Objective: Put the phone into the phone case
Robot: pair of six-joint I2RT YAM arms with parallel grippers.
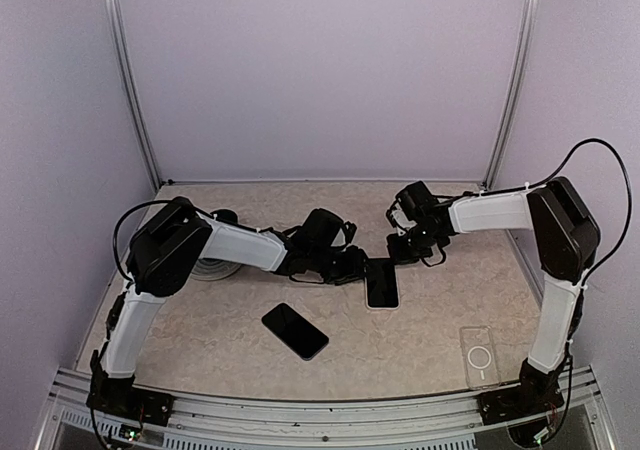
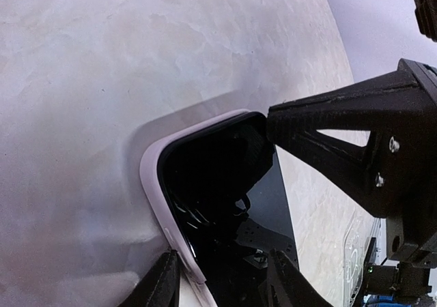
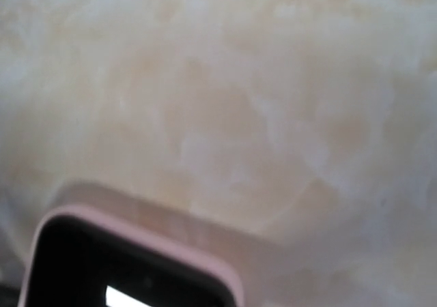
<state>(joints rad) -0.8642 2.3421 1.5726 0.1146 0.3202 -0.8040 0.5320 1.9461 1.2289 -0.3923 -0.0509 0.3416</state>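
Observation:
A black phone [image 1: 381, 282] lies flat at the table's middle, inside a pale pink case [image 2: 151, 184]. Its dark screen [image 2: 218, 177] faces up. My left gripper [image 1: 352, 267] is at the phone's left edge. In the left wrist view its fingertips [image 2: 164, 280] are apart and straddle the case's side rim, so the left gripper [image 2: 225, 283] is open. My right gripper [image 1: 405, 248] is at the phone's far end. One of its black fingers [image 2: 328, 129] touches the phone's top corner. The right wrist view shows only the case's corner [image 3: 171, 252], blurred, and none of its own fingers.
A second black phone [image 1: 295, 331] lies bare on the table, nearer the front. A clear case [image 1: 479, 356] lies by the right arm's base. A grey round object [image 1: 210, 268] sits behind the left arm. Walls enclose the table on three sides.

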